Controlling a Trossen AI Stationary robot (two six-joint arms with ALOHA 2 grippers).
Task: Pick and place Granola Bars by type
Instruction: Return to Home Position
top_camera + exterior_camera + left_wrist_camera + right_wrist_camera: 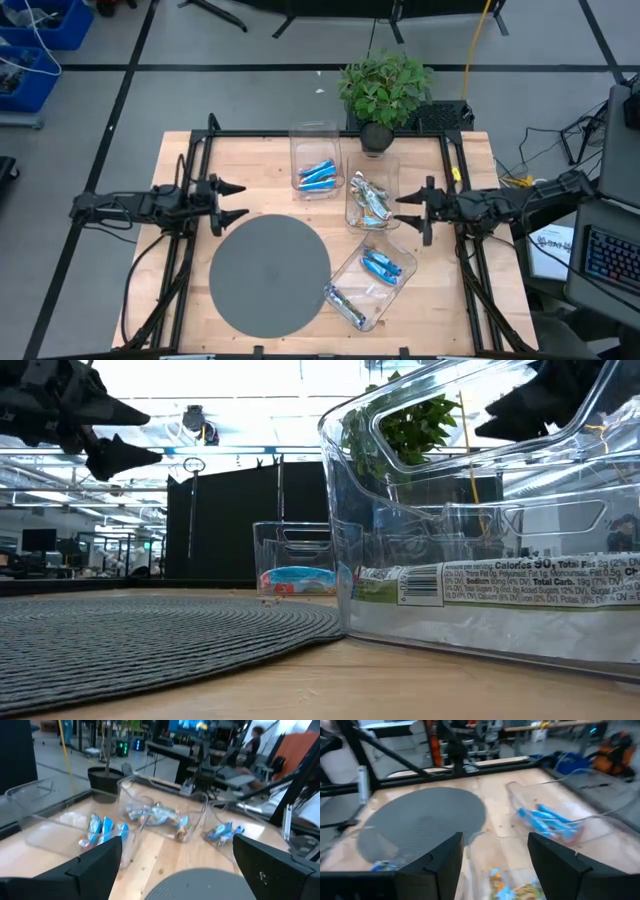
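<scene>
Grey woven mat: nearest, at 7 o'clock on the bench; no bar shows on it.
Near clear bin: at 5 o'clock, set askew with one corner at the mat's rim. It holds blue-wrapped granola bars and a paler silvery bar at its near end.
Left arm: reaches in from 9 o'clock. The left jaws are spread wide with nothing between them, raised above the bench just off the mat's 10 o'clock rim. Going home should be a plain draw-back toward 9 o'clock at this height, so the tips never brush the mat.
Right arm: reaches in from 3 o'clock. The right jaws are spread and empty, raised higher than the middle bin's 3 o'clock wall and clear of it. I would retreat toward 3 o'clock at this height. The tips are high enough not to shove or tip this light bin and spill sorted bars.
Middle clear bin: at 1 o'clock; tan-gold and silvery bars are heaped inside.
Far clear bin: at 12 o'clock; blue bars lie on its floor.
Potted plant: at the far edge beyond the bins, about 1 o'clock, well off either arm's way back.
Sorting: every bar I can see lies in a bin, so only the retreat seems left.
</scene>
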